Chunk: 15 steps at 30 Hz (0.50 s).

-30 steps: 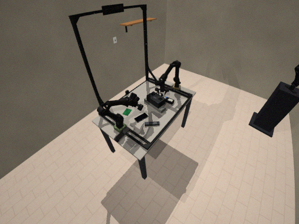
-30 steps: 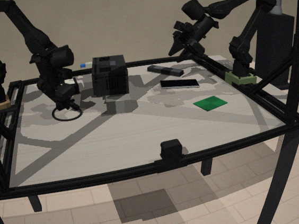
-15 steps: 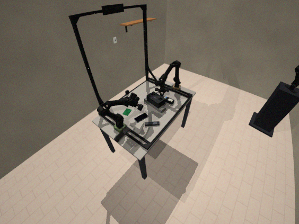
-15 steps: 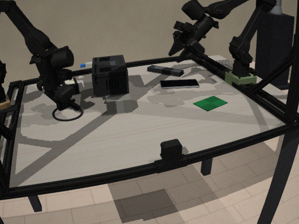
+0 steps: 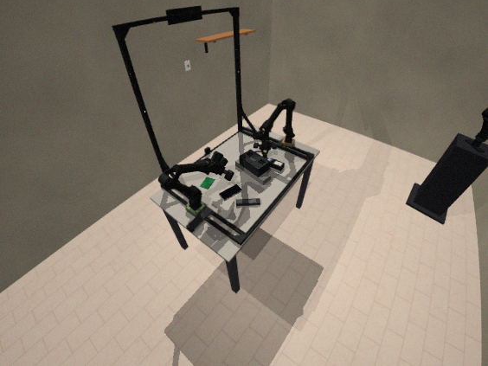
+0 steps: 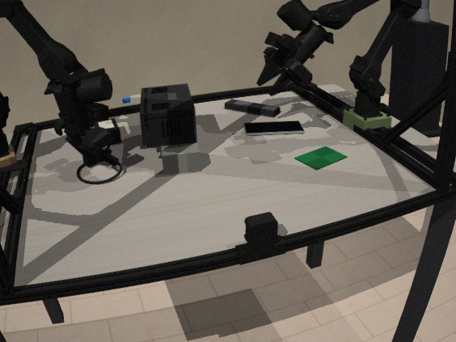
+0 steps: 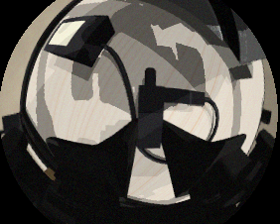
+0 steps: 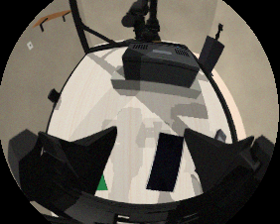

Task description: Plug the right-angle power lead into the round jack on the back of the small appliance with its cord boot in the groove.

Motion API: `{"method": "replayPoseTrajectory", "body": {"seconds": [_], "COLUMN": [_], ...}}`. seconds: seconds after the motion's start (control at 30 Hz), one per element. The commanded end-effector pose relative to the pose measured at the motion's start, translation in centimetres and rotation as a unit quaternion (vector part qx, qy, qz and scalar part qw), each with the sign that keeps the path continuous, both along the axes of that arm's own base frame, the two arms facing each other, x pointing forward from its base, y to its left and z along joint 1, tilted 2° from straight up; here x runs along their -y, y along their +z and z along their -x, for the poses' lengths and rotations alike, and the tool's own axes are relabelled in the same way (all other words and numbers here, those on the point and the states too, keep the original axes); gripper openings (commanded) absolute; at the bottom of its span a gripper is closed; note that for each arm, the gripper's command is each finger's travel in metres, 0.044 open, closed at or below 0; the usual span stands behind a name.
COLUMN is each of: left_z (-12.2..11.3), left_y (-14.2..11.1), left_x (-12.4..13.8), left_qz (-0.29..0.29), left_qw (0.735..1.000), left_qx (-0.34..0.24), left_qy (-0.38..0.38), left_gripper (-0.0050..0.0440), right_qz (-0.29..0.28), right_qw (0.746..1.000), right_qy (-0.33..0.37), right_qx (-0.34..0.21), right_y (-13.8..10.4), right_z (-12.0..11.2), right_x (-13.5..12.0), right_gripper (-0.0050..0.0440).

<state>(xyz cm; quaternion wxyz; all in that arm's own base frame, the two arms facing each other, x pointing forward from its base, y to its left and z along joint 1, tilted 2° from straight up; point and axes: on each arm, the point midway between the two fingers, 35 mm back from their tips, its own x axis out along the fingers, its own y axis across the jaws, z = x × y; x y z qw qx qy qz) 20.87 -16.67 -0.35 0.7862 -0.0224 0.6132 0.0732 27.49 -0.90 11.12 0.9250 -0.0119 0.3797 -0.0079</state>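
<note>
Power lead, right-angle, black (image 6: 97, 183) (image 7: 150, 116): low over or on the table (image 5: 255, 215) (image 6: 182, 219) (image 7: 60, 119) (image 8: 84, 109), apart from the appliance, unplugged; its cord curves in a loop beside the plug.

Left gripper (image 5: 265, 153) (image 6: 95, 160) (image 7: 150, 124): fingers drawn most of the way together, one against each side of the lead's plug body, gripping it.

Green square (image 5: 208, 183) (image 6: 321, 158) (image 8: 102, 184): flat on the table.

Power brick (image 5: 277, 163) (image 6: 116, 131) (image 7: 81, 40): black, pale label on top; on the table near the appliance, cord attached.

Small appliance (image 5: 255, 162) (image 6: 167, 114) (image 8: 160, 68): black, boxy, upright, vented. Jack and groove: cannot be made out.

Black slab (image 5: 230, 191) (image 6: 274, 128) (image 8: 166, 163): pale-edged, lying flat.

Dark bar (image 5: 248, 202) (image 6: 252, 107): flat, just beyond the slab in the exterior view.

Right gripper (image 5: 228, 174) (image 6: 266, 86) (image 8: 150, 130): raised above the table, fingers spread wide, holding nothing.
</note>
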Motion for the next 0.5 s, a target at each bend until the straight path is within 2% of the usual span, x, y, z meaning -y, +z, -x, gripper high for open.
{"method": "replayPoseTrajectory", "body": {"seconds": [0.0, 0.13, 0.47], "left_z": [-0.7, -0.5, -0.6], "left_y": [3.8, 7.2, 7.4], "left_x": [0.8, 0.7, 0.6], "left_qz": [0.013, 0.013, 0.013], "left_qw": [1.0, 1.0, 1.0], "left_qx": [0.013, 0.014, 0.012], "left_qy": [0.0, 0.0, -0.007], "left_gripper": [0.0, 0.0, 0.0], "right_qz": [0.0, 0.0, 0.0], "right_qw": [1.0, 1.0, 1.0], "right_qy": [0.003, 0.003, 0.003], "right_qx": [-0.002, -0.002, -0.002], "right_y": [-0.1, -0.1, -0.1], "right_z": [0.0, 0.0, 0.0], "right_x": [-0.1, -0.1, -0.1], "right_gripper": [0.04, 0.04, 0.04]}}
